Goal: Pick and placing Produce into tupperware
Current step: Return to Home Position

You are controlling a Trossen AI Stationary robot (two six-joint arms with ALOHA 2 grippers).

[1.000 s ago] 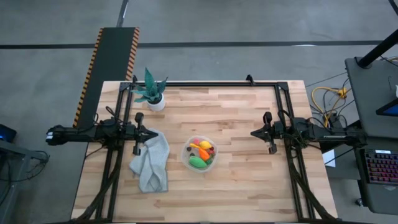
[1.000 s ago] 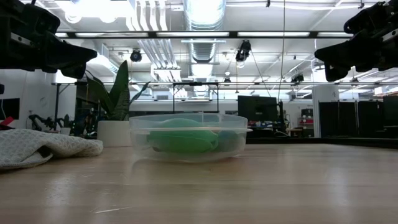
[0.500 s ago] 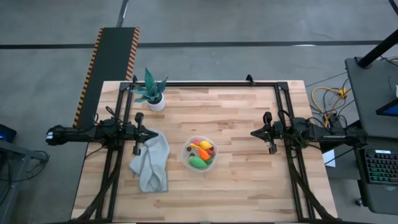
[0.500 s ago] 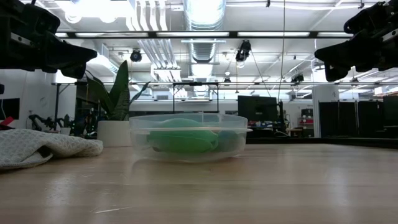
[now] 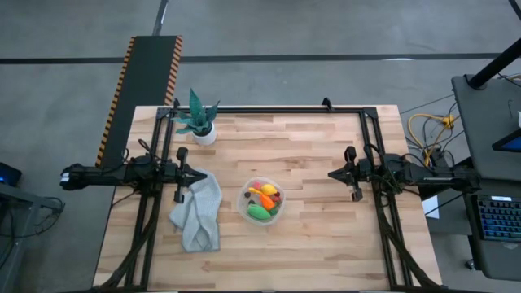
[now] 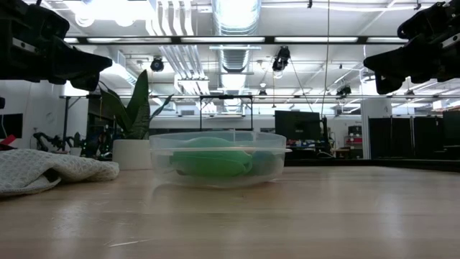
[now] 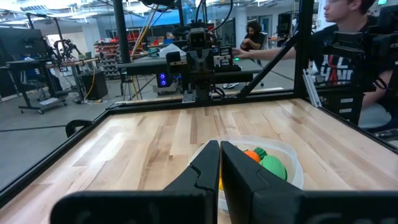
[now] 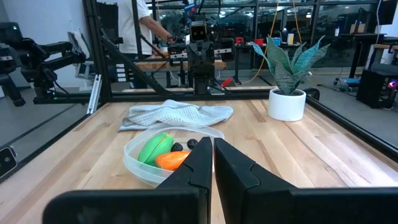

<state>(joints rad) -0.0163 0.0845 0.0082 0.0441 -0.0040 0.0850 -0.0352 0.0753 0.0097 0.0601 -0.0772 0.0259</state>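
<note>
In the low view, the cloudy wall of the tupperware (image 6: 218, 158) blurs its contents. Only the green oval (image 6: 212, 162) reads there. That view also crops the left end effector (image 6: 106, 70) and right end effector (image 6: 368, 65) at its top corners, and the cloth (image 6: 50, 171) at its left edge. From above, the small dark pieces (image 5: 278, 196) are too small to tell apart. In the left wrist view, the closed fingers (image 7: 208, 167) cover the tupperware's middle, hiding the lemon (image 5: 269, 190). A person (image 7: 348, 43) is cut off by the edge.
</note>
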